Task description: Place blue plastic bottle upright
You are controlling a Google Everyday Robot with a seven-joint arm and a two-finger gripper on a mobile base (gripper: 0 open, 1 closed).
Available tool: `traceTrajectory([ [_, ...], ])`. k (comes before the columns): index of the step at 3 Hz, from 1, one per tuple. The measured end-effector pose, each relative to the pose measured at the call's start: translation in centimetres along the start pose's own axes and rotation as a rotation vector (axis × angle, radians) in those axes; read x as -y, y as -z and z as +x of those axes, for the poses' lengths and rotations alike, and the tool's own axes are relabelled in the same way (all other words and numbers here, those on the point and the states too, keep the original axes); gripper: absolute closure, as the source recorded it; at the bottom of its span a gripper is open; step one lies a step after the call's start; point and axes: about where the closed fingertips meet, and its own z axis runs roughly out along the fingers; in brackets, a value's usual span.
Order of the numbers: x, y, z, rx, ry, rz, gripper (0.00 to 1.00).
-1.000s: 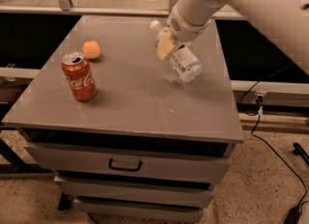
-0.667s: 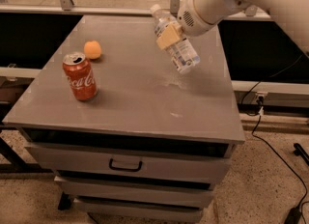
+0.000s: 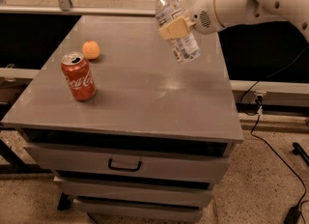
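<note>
The blue plastic bottle is clear and bluish, with a white cap at its top left and a white label. It hangs in the air above the right back part of the grey table, tilted with the cap up and to the left. My gripper comes in from the right on a white arm and is shut on the bottle's middle, with a tan finger across it. The bottle's base is clear of the tabletop.
A red Coca-Cola can stands upright at the table's left. A small orange ball lies behind it. The table has drawers in front. A black cable runs on the floor at the right.
The gripper has lifted the bottle up off the table and swung it more upright, cap rising toward the top. The can and ball have not moved.
</note>
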Motion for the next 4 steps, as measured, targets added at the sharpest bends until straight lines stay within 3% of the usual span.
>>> traceTrajectory([
  [1, -0.4, -1.1, 1.7, 0.017, 0.153, 0.14, 1.0],
  [2, -0.4, -1.0, 1.6, 0.019, 0.152, 0.139, 1.0],
  [3, 0.3, -1.0, 2.2, 0.073, 0.046, 0.167, 1.0],
  [4, 2.1, -0.8, 4.0, 0.207, -0.131, 0.218, 1.0],
])
